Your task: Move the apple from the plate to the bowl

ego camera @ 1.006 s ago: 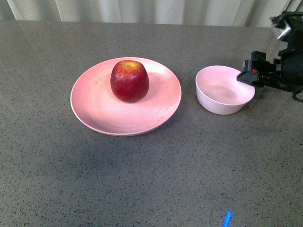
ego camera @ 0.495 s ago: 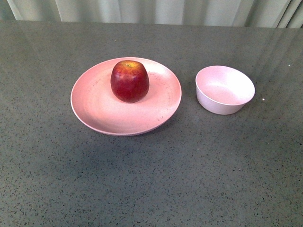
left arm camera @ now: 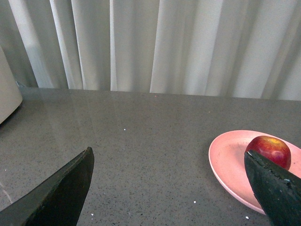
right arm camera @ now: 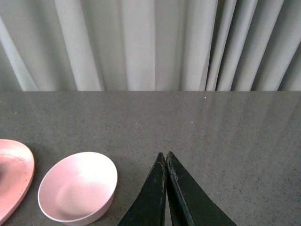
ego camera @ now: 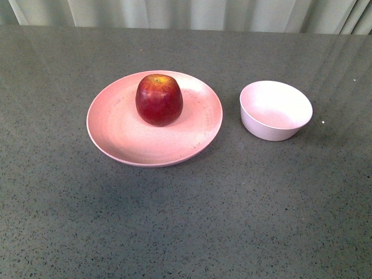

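Observation:
The dark red apple (ego camera: 159, 99) sits on the wide pale pink plate (ego camera: 116, 131) at the middle of the grey table. The small very pale pink bowl (ego camera: 275, 110) stands empty to the plate's right. Neither gripper shows in the front view. In the left wrist view my left gripper (left arm camera: 167, 157) is open and empty, with the apple (left arm camera: 269, 149) and plate (left arm camera: 225, 157) beside one fingertip. In the right wrist view my right gripper (right arm camera: 165, 155) is shut and empty, beside the bowl (right arm camera: 77, 193), with the plate's edge (right arm camera: 19, 176) further off.
Pale curtains (ego camera: 186, 14) hang behind the table's far edge. A white rounded object (left arm camera: 7, 89) stands at the edge of the left wrist view.
My right arm stood by the bowl's right side two seconds ago. It has drawn back out of the front view. The apple, plate and bowl have not moved.

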{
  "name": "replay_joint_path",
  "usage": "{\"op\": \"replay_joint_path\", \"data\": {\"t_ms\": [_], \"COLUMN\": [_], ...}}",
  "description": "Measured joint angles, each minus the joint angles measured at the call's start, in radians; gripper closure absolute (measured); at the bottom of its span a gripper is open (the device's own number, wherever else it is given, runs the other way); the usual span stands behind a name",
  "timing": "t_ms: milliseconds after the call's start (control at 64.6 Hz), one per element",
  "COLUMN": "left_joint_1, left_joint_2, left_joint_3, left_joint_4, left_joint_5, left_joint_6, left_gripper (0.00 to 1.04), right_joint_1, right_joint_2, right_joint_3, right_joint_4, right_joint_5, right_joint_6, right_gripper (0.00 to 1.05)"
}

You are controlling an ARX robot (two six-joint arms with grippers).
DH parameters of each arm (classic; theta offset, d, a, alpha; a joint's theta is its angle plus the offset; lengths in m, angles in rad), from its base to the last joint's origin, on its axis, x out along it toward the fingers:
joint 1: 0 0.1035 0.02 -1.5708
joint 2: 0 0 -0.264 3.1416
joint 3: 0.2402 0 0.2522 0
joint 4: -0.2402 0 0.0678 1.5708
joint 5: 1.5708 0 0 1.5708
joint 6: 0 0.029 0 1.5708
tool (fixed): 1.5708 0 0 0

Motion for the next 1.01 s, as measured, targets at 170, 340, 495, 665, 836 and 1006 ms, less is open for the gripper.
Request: {"op": "replay_joint_path", "data": {"t_ms": [170, 340, 495, 665, 836, 1006], "left_joint_1": [0.0, 0.0, 0.0, 0.0, 0.0, 0.0], "left_joint_2": [0.0, 0.0, 0.0, 0.0, 0.0, 0.0], "left_joint_3": [0.0, 0.0, 0.0, 0.0, 0.0, 0.0], "left_joint_4": [0.0, 0.0, 0.0, 0.0, 0.0, 0.0], "left_joint_5": [0.0, 0.0, 0.0, 0.0, 0.0, 0.0], "left_joint_6": [0.0, 0.0, 0.0, 0.0, 0.0, 0.0], "left_gripper": [0.09, 0.09, 0.09, 0.09, 0.09, 0.09], "right_joint_1": [0.0, 0.0, 0.0, 0.0, 0.0, 0.0], "right_joint_2": [-0.061, -0.181, -0.303, -0.437, -0.56, -0.677], "right_joint_3": [-0.077, -0.126, -0.15, -0.158, -0.159, -0.159], "right_joint_4": [0.026, -0.061, -0.158, -0.271, -0.38, -0.49], "right_joint_5": [0.0, 0.0, 0.0, 0.001, 0.001, 0.001], "right_joint_6": [0.0, 0.0, 0.0, 0.0, 0.0, 0.0], "right_gripper": [1.03, 1.03, 1.03, 1.03, 1.03, 1.03]}}
